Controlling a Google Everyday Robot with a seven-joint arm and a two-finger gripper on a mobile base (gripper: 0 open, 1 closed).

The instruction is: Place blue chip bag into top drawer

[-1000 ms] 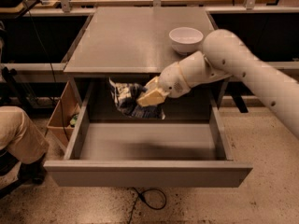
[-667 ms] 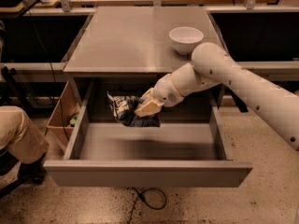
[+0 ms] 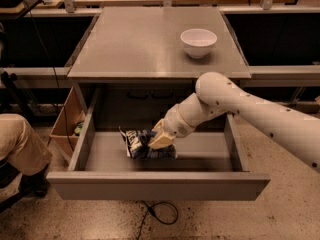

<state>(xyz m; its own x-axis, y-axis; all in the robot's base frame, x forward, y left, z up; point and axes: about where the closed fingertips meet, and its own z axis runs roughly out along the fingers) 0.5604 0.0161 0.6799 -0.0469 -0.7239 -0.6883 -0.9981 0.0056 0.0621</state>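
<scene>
In the camera view, the top drawer [image 3: 159, 186] stands pulled out under the grey worktop [image 3: 145, 44], with its flat front panel nearest to the camera. The blue chip bag [image 3: 138, 145] is inside this drawer, low on the drawer floor, a little left of the middle and nearer to the front panel than to the back wall. The white arm comes in from the right side and reaches down into the drawer. The gripper [image 3: 161, 139] is at the upper right edge of the bag, and its 2 tan fingers look pressed together on the foil, so it has hold of the bag. On the worktop, 1 white bowl [image 3: 198, 42] stands towards the right side, about midway from front to back. A tan cardboard box [image 3: 64, 125] stands on the floor, just beside the left wall of the drawer.
</scene>
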